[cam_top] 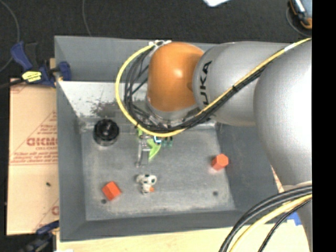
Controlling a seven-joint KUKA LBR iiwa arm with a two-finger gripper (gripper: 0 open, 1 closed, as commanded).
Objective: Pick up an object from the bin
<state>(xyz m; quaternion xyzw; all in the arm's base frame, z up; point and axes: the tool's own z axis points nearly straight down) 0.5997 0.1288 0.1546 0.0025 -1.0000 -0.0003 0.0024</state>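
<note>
On my screen the bin (181, 196) holds a few scattered things, each well apart from the next. Farthest left, near the back wall, a black cap (105, 132) stands on the grey floor. In front of it, toward the near left corner, lies an orange cube (111, 190). Next comes the claw (143, 160), hanging low over the middle of the floor; I cannot tell from here whether it is wide or narrow, and I see nothing held in it. Just in front of it, apart from it as far as I can judge, lies a small white piece (146, 182) with dark and orange marks, the thing nearest the claw. A green bit (154, 148) shows close beside the claw on its right; whether it belongs to the robot or to the bin I cannot tell. Further right, an orange block (219, 161) rests alone. Above the claw sits the orange cover (170, 77), ringed by cables (125, 91), with the arm (247, 88) running off right.
</note>
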